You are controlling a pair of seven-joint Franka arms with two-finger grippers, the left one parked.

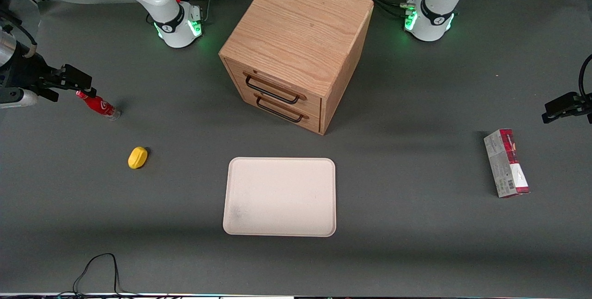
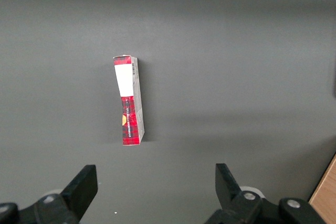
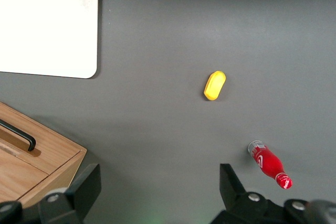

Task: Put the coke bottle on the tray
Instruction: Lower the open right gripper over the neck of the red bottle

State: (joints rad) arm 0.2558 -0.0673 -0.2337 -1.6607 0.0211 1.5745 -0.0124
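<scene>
Your gripper (image 1: 76, 87) hangs at the working arm's end of the table (image 1: 416, 243), fingers (image 3: 233, 182) spread wide and holding nothing, high above the table and well clear of the coke bottle (image 1: 98, 104). The bottle lies on its side, red label with white script too small to read. Open grey surface runs from it to the cream tray (image 1: 279, 196), broken only by a small yellow object (image 1: 137, 157). The wooden drawer cabinet (image 1: 296, 49) stands farther from the camera than the tray.
</scene>
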